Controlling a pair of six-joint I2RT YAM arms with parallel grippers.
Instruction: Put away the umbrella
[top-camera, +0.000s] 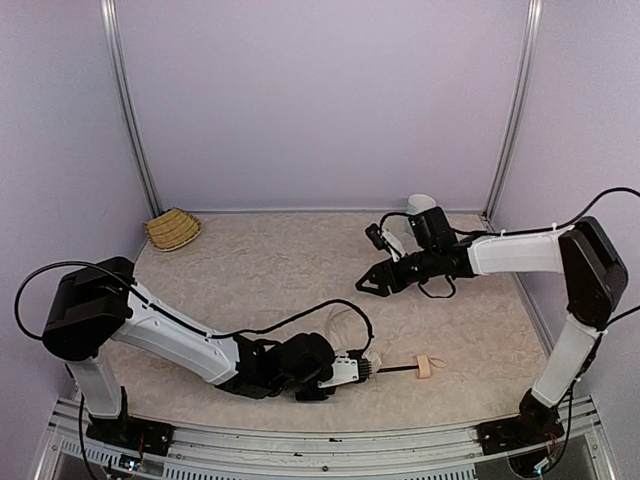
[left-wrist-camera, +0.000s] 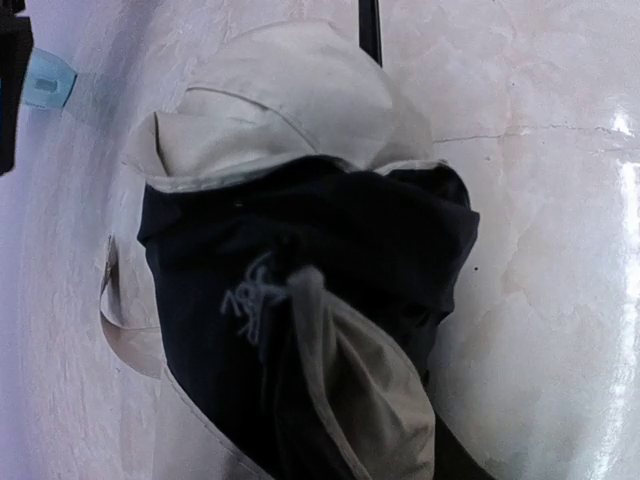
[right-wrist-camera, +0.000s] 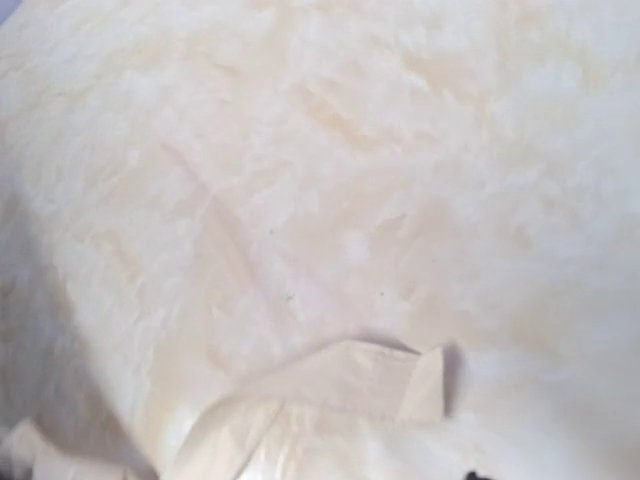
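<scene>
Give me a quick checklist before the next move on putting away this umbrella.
1. Umbrella canopy gathered: ok, bunched at left gripper.
2. Left grip on it: cannot tell, contact hidden.
3. Shaft collapsed: not ok, sticks out to the handle.
4. Right gripper free: ok, open, empty, above table.
5. Woven basket out of the way: ok, far left corner.

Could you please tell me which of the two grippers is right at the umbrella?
The left gripper, low at the near edge, with the umbrella against it; the right gripper hangs apart over mid-table.
</scene>
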